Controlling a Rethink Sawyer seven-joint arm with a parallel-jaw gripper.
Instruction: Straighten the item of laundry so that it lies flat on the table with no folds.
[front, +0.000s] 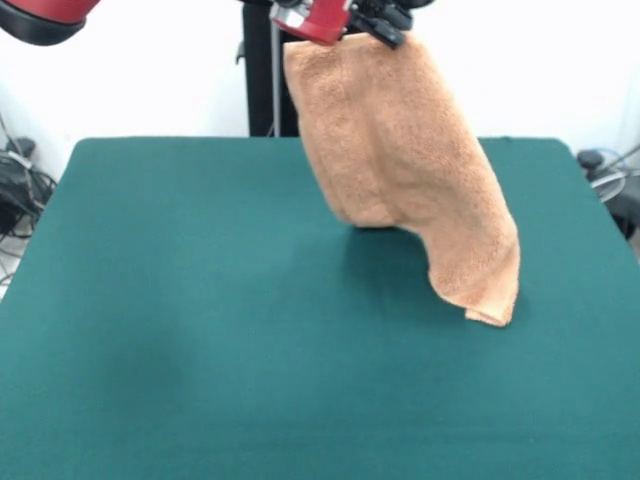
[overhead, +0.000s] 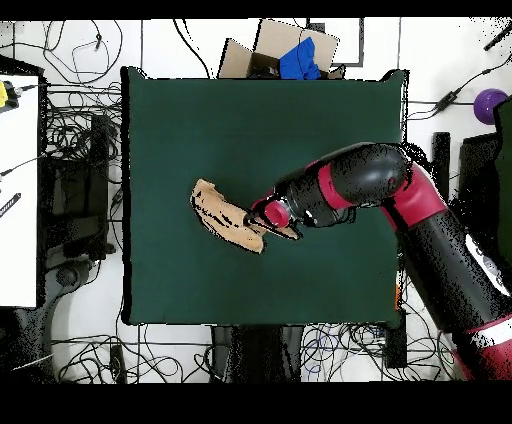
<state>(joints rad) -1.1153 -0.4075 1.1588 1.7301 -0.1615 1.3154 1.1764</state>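
Below the end effector (front: 372, 25), a towel (front: 405, 170) hangs in a long drape over the green surface (front: 200, 350).

Clenched on the towel's top edge, the end effector holds it high, seemingly so its weight pulls the folds out. Only the lowest corner, down and to one side, looks close to touching the surface; the cloth remains doubled, so spreading is not yet done.

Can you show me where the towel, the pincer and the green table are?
towel (front: 410, 170), front view: middle of the hanging cloth.
pincer (front: 375, 25), front view: black tip clamping the towel's top.
table (front: 180, 330), front view: bare green top.
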